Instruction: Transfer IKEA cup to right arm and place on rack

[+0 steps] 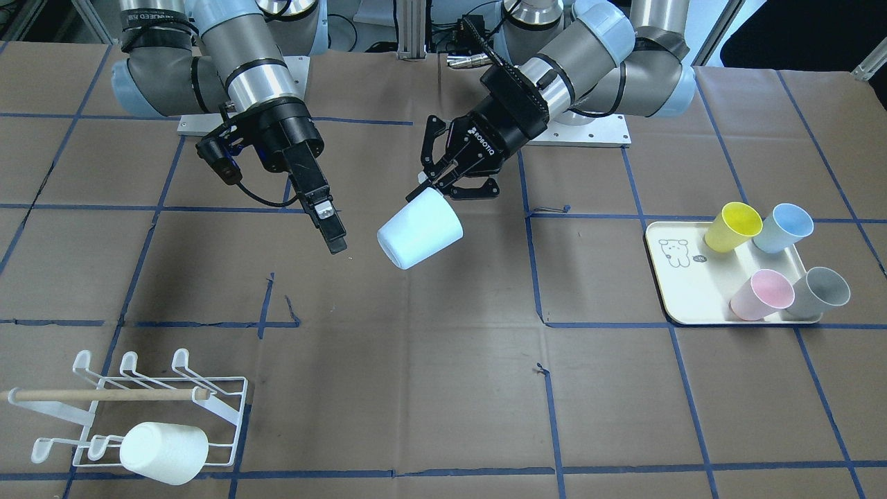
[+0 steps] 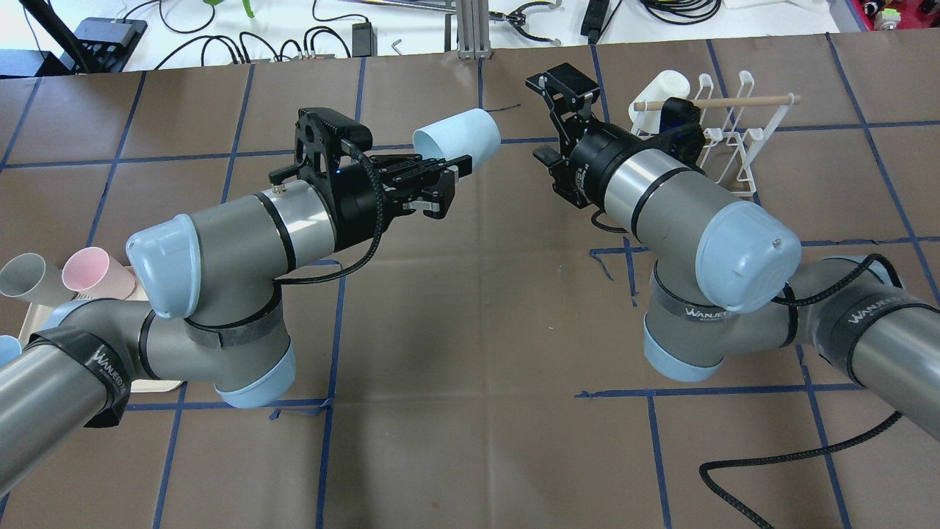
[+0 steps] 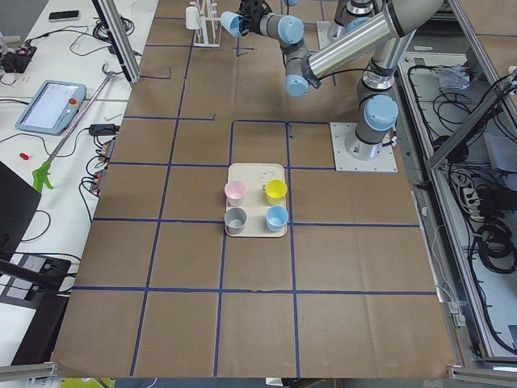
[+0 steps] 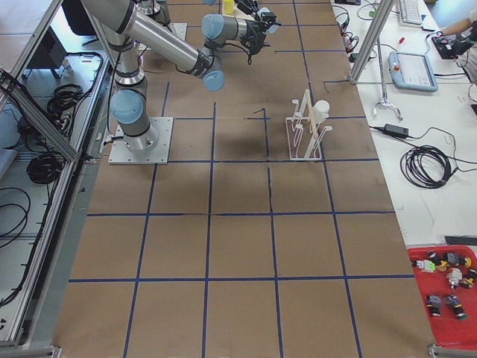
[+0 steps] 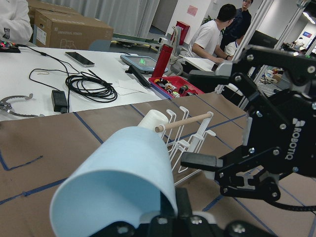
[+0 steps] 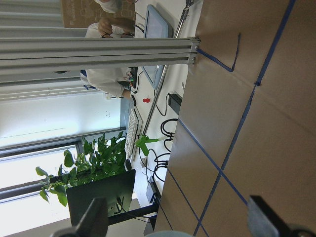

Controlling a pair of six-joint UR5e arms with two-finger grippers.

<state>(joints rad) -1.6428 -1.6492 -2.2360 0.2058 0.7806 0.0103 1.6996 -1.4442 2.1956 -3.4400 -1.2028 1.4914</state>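
My left gripper (image 1: 436, 184) is shut on the rim of a pale blue cup (image 1: 420, 229), held tilted above the table's middle; the cup also shows in the overhead view (image 2: 459, 136) and in the left wrist view (image 5: 113, 182). My right gripper (image 2: 551, 117) is open and empty, a short gap from the cup's base and facing it. In the right wrist view its fingers (image 6: 96, 219) stand wide apart. The white wire rack (image 1: 138, 409) with a wooden dowel stands on my right side, and a white cup (image 1: 163, 450) rests on its prongs.
A cream tray (image 1: 693, 291) on my left side holds a yellow (image 1: 731, 225), a blue (image 1: 783, 227), a pink (image 1: 762, 294) and a grey cup (image 1: 821, 294). Brown paper with blue tape lines covers the table. People and benches are beyond the far edge.
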